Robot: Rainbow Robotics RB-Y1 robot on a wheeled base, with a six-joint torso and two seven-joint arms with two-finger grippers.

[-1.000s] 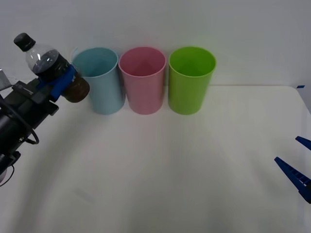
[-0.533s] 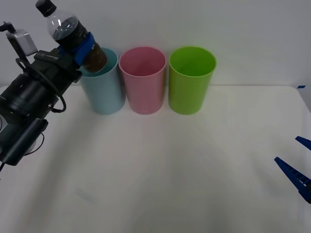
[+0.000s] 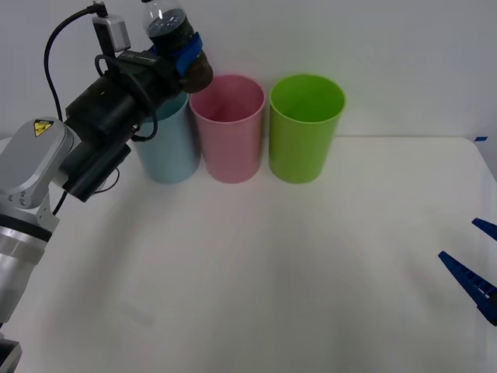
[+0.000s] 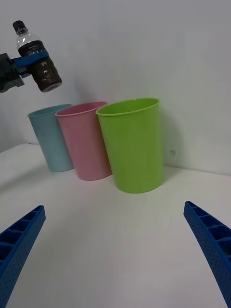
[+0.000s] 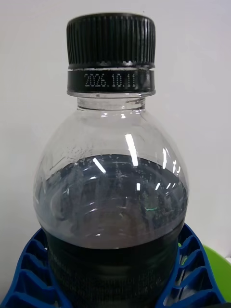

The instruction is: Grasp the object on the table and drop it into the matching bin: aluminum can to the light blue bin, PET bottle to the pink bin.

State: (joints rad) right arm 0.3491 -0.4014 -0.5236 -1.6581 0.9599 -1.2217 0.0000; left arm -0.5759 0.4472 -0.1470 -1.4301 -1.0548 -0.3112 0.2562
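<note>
PET bottle (image 3: 172, 35): clamped in my left tool (image 3: 186, 53), tilted, carried up and rightward from beside the light blue bin (image 3: 167, 148); now above the gap between it and the pink bin (image 3: 228, 128). Drop point nearly reached, I judge. Right tool (image 3: 475, 268): open, idle over the surface (image 3: 272, 272).

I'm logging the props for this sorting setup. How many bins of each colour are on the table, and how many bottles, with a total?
Light blue bin: 1
Pink bin: 1
Lime green bin: 1
PET bottle, held above the bins in the left gripper: 1
Total: 4 things, 3 bins and 1 bottle
</note>
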